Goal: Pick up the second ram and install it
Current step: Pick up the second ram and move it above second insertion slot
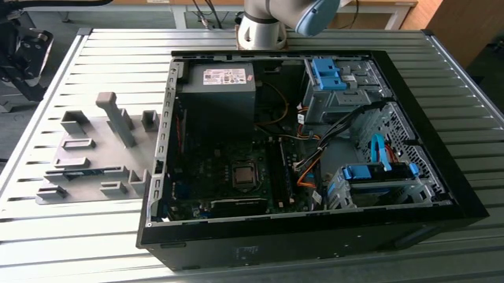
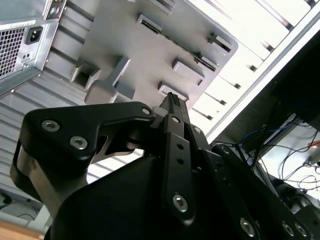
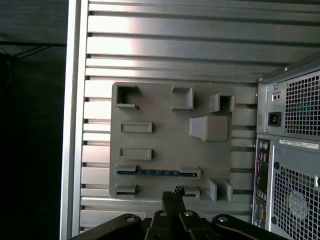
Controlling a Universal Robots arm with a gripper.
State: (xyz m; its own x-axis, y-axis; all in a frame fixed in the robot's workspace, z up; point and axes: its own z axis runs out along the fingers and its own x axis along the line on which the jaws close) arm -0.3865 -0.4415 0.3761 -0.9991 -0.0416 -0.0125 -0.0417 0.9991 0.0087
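Observation:
The second ram is a thin blue-green stick lying on edge in a slot of the grey fixture, on the exterior view's left beside the open computer case. In the first wrist view the ram shows as a blue strip between two grey holders. My gripper hangs well above the fixture, over the edge nearest the ram. Its fingers are pressed together with nothing between them. The second wrist view shows the same shut gripper over the fixture.
The case's rear panel stands right beside the fixture. Inside the case are the motherboard, a power supply, orange cables and blue drive-bay clips. The slatted metal table ends close past the fixture.

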